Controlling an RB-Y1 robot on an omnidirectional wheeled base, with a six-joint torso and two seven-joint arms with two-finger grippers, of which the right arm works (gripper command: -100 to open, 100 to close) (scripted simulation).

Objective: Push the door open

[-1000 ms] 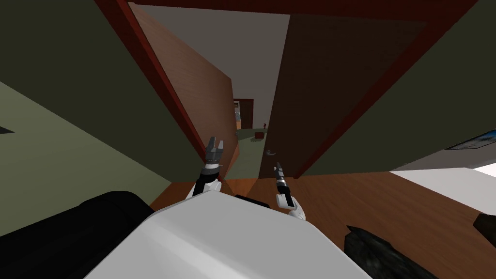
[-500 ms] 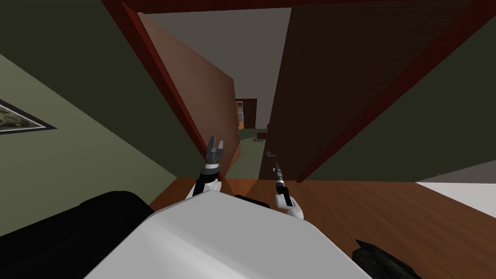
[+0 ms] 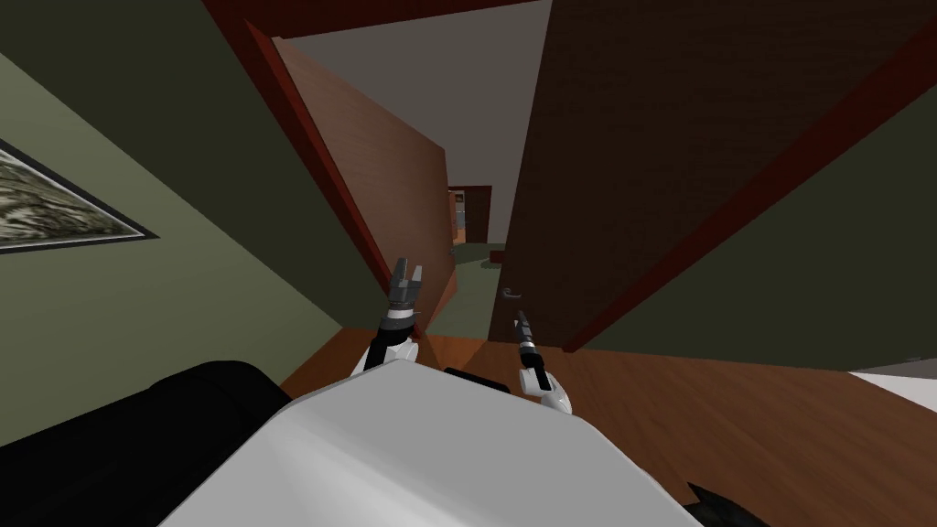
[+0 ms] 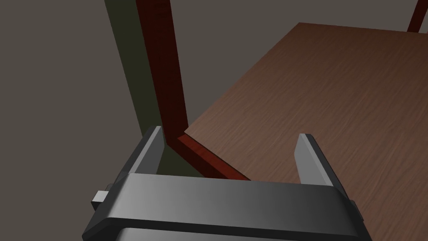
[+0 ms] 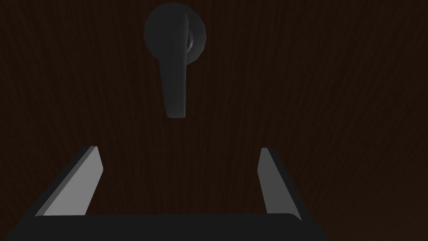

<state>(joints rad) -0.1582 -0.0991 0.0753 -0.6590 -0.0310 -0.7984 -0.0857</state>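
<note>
A framed picture with a dark border [image 3: 55, 206] hangs on the olive-green wall [image 3: 183, 302] at far left. The dark red door frame [image 3: 311, 155] borders a reddish-brown wood-grain panel [image 3: 384, 183] that angles away. The left gripper [image 3: 405, 282] is raised beside the frame's lower part, its fingers spread apart and empty. A narrow gap separates the panel from the dark brown wooden door [image 3: 631, 137], which stands partly open right of centre. Its dark grey lever handle [image 5: 173, 75] sits just beyond the right gripper [image 5: 179, 148], whose fingers are spread, empty and pointing at the door face. Contact with the door cannot be determined.
</note>
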